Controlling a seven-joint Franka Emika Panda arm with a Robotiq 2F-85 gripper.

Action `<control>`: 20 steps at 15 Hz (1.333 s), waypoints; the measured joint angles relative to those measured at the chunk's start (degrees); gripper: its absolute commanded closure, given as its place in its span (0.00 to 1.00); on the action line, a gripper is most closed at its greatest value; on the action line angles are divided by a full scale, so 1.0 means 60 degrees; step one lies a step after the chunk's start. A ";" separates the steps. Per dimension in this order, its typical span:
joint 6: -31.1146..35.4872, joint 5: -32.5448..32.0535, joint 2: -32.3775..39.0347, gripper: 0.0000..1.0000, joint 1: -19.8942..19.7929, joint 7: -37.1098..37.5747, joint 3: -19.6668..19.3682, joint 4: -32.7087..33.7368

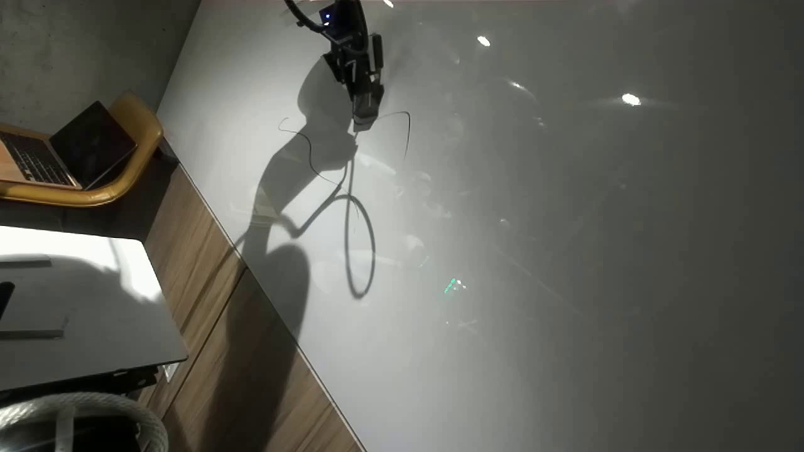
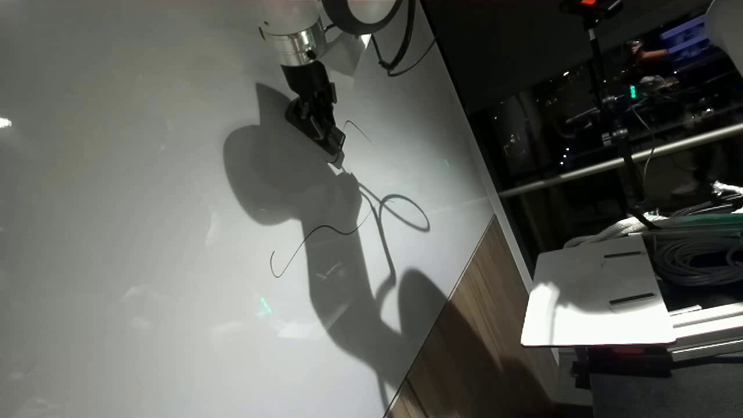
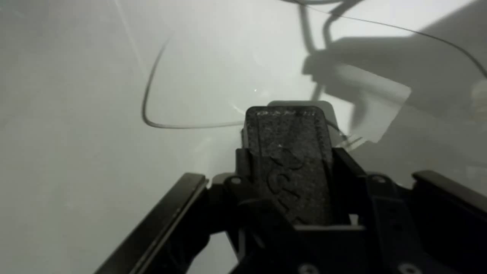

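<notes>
My gripper [image 3: 290, 163] is shut on a dark grey speckled block [image 3: 287, 131] with raised lettering on its face, seen large in the wrist view. One finger presses on each side of the block. A lighter layer shows behind the block's far end. In both exterior views the gripper [image 1: 364, 88] points down at a glossy white surface [image 2: 145, 232], with the block's end over it; I cannot tell whether it touches. A thin dark wavy line [image 2: 325, 227] lies on this surface and passes behind the block. The line also shows in the wrist view [image 3: 146, 99].
The arm's shadow [image 1: 286, 169] falls across the white surface. Beyond its edge are wood panels [image 1: 207, 263], a yellow chair [image 1: 147, 125] with an open laptop [image 1: 94, 144], a white plate [image 2: 598, 313], coiled cables [image 2: 696, 261] and a dark stand [image 2: 624, 145].
</notes>
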 measured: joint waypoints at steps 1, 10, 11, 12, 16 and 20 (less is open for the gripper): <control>0.0048 0.0017 -0.0186 0.70 -0.0163 -0.0082 -0.0105 -0.0069; 0.0307 0.0414 -0.0598 0.70 -0.0741 -0.0162 -0.0310 -0.0166; 0.0307 0.0430 -0.0601 0.70 -0.0749 -0.0162 -0.0310 -0.0166; 0.0307 0.0431 -0.0601 0.70 -0.0751 -0.0162 -0.0310 -0.0167; 0.0269 0.0431 -0.0611 0.70 -0.0790 -0.0160 -0.0310 -0.0168; 0.0124 0.0432 -0.0616 0.70 -0.0831 -0.0131 -0.0311 -0.0168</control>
